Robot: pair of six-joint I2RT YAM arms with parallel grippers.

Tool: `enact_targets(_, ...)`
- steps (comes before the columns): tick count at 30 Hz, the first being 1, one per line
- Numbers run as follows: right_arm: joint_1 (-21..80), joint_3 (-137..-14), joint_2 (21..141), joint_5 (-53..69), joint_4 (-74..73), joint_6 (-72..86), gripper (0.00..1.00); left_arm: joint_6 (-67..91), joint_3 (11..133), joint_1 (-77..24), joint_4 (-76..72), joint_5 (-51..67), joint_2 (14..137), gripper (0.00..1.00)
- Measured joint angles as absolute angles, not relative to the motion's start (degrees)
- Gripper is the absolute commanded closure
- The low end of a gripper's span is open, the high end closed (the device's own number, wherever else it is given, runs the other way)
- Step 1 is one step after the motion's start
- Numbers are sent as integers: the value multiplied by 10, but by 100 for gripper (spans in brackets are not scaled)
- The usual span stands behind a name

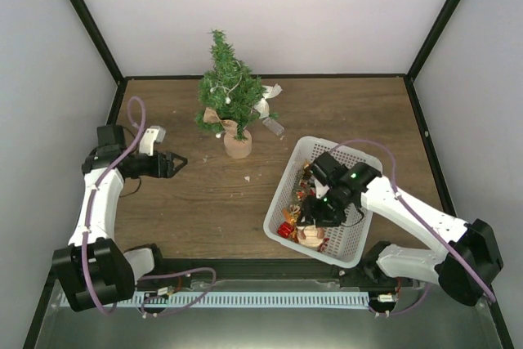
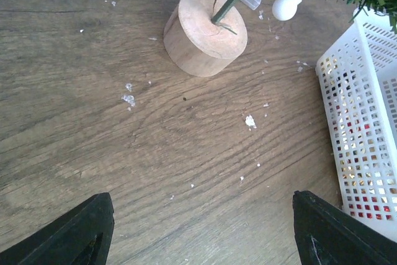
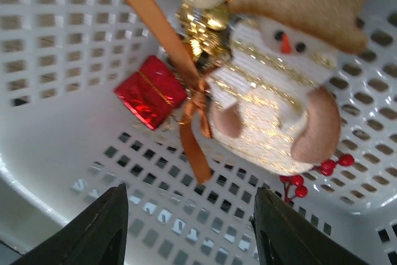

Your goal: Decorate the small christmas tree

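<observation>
The small christmas tree (image 1: 227, 91) stands at the back of the table on a round wooden base (image 2: 205, 32), with a white bulb (image 2: 285, 7) hanging from a low branch. My left gripper (image 1: 176, 163) hovers open over bare wood to the left of the tree, with nothing between its fingers (image 2: 74, 234). My right gripper (image 1: 315, 217) is down inside the white basket (image 1: 359, 239), open and empty. Just beyond its fingertips (image 3: 102, 228) lie a snowman ornament (image 3: 273, 116), an orange ribbon (image 3: 186, 91), a red gift box (image 3: 149, 91), gold bells (image 3: 205, 23) and red berries (image 3: 310, 175).
A clear plastic piece (image 1: 274, 126) lies just right of the tree, and a white bow hangs on the tree's right side. White flecks (image 2: 250, 120) dot the wood. The basket is well away to the left gripper's right. Grey walls with black posts enclose the table.
</observation>
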State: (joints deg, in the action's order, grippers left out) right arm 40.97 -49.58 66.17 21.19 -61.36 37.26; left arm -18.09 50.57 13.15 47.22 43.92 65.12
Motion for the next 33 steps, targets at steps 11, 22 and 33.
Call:
enact_targets(11, 369, -407, 693, 227, -549, 422, 46, -183, 508, 131, 472, 437, 635, 21)
enact_targets(22, 368, -357, 710, 252, -505, 425, 91, -182, 508, 131, 472, 438, 618, 21)
enact_targets(33, 293, -406, 713, 217, -515, 405, 99, -182, 508, 131, 472, 438, 616, 21)
